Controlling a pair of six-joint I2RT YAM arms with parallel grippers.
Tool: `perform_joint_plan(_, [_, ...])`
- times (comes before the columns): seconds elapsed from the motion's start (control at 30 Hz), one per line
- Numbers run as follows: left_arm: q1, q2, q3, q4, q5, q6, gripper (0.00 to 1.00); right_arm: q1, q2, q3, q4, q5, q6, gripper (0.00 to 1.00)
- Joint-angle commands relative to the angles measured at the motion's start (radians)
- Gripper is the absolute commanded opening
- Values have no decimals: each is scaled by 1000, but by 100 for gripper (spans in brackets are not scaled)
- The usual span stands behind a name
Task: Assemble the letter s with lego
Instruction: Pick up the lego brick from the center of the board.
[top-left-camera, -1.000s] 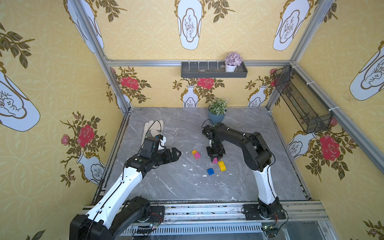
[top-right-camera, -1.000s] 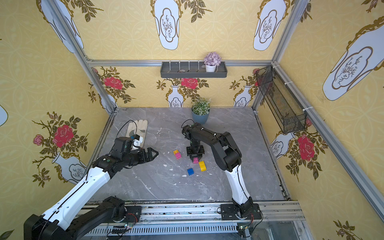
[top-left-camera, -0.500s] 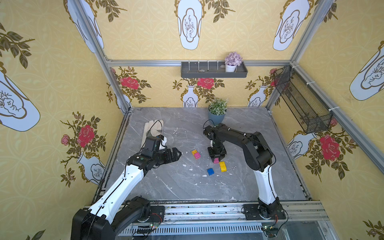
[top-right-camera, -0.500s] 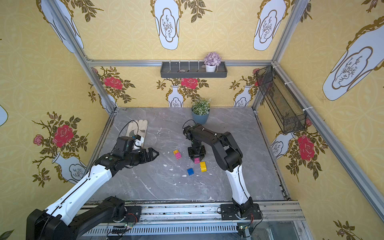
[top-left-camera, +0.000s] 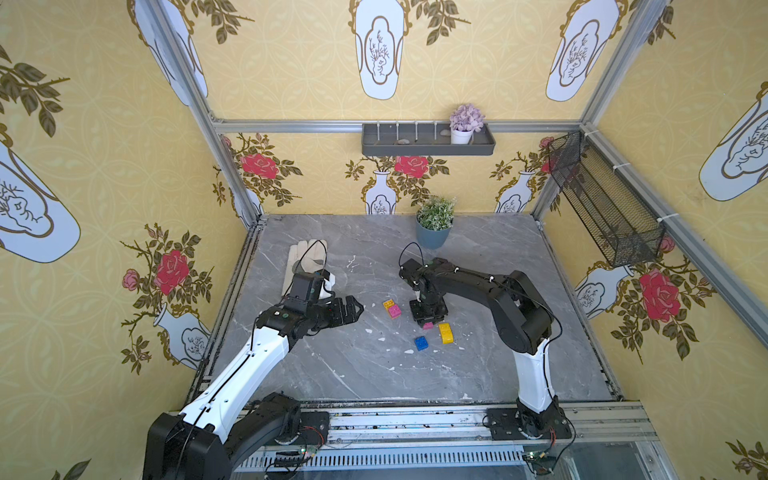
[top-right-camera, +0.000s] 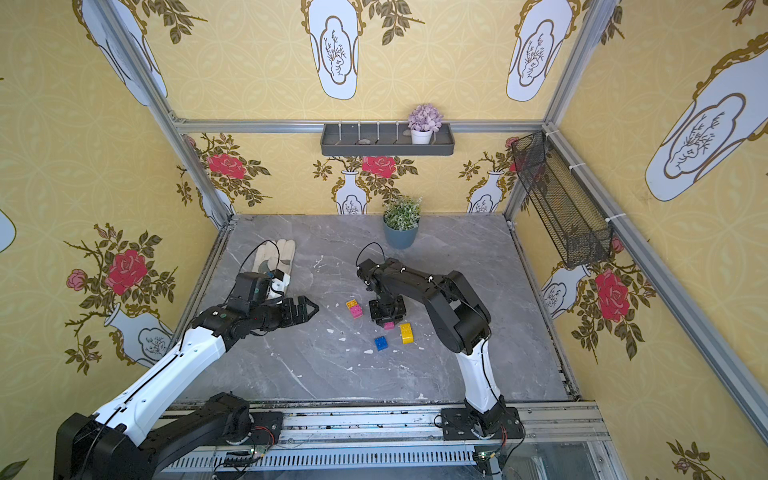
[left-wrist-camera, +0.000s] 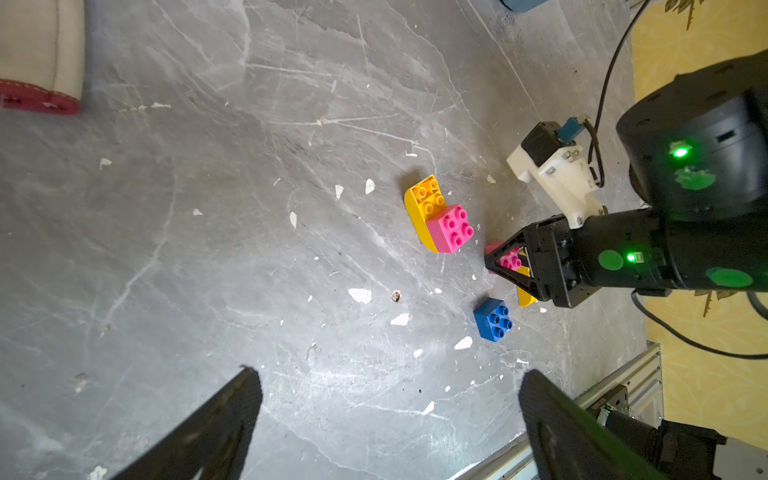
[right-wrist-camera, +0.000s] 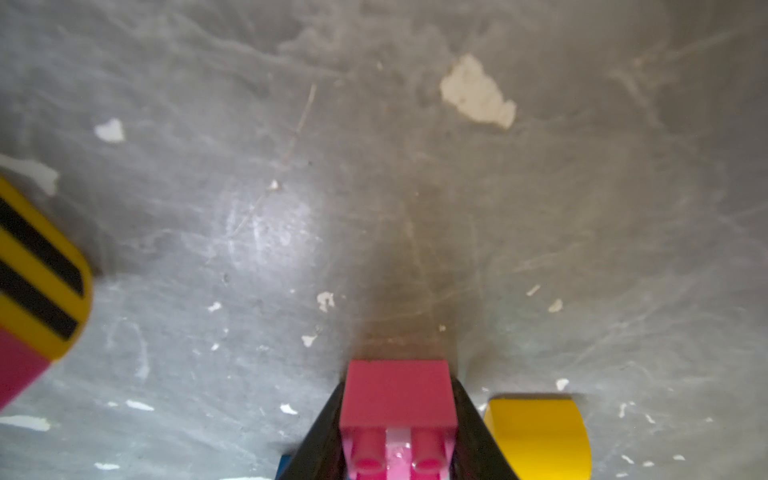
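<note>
A yellow brick with a pink brick joined on it (top-left-camera: 392, 308) (left-wrist-camera: 440, 216) lies mid-table. To its right my right gripper (top-left-camera: 429, 321) (right-wrist-camera: 399, 384) points straight down, closing on a loose pink brick (right-wrist-camera: 399, 395) (left-wrist-camera: 509, 259) (top-right-camera: 389, 325) that sits at table level. A loose yellow brick (top-left-camera: 446, 333) (right-wrist-camera: 538, 432) lies just beside that gripper. A blue brick (top-left-camera: 421, 343) (left-wrist-camera: 493, 319) is a little nearer the front. My left gripper (top-left-camera: 353, 309) (left-wrist-camera: 384, 374) hovers open and empty, left of the joined pair.
A pale work glove (top-left-camera: 305, 259) lies at the back left behind my left arm. A potted plant (top-left-camera: 434, 226) stands by the back wall. A wire basket (top-left-camera: 602, 203) hangs on the right wall. White flecks dot the grey table (top-left-camera: 353, 374).
My right gripper has turned about its wrist and come down over the loose pink brick, with its jaws now against it. The left arm has barely moved.
</note>
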Motion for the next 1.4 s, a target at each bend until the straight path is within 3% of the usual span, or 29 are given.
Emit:
perform_joint_plan(0.0, [2, 7, 4, -14, 4, 16, 99, 15, 20, -64, 158, 63, 48, 37])
perform_joint_plan(0.27, [0, 22, 5, -10, 12, 29, 99, 49, 9, -49, 156, 123, 52, 23])
perform_joint_plan(0.4, [1, 21, -2, -1, 11, 40, 99, 73, -56, 20, 58, 123, 26, 23])
perform_joint_plan(0.53, [1, 15, -5, 9, -1, 50, 99, 101, -97, 58, -2, 41, -2, 23])
perform_joint_plan(0.73, [0, 12, -13, 21, 4, 52, 99, 124, -114, 33, -26, -27, -21, 23])
perform_joint_plan(1.37, [1, -5, -43, 44, 23, 29, 99, 157, -145, -40, -25, 3, 6, 21])
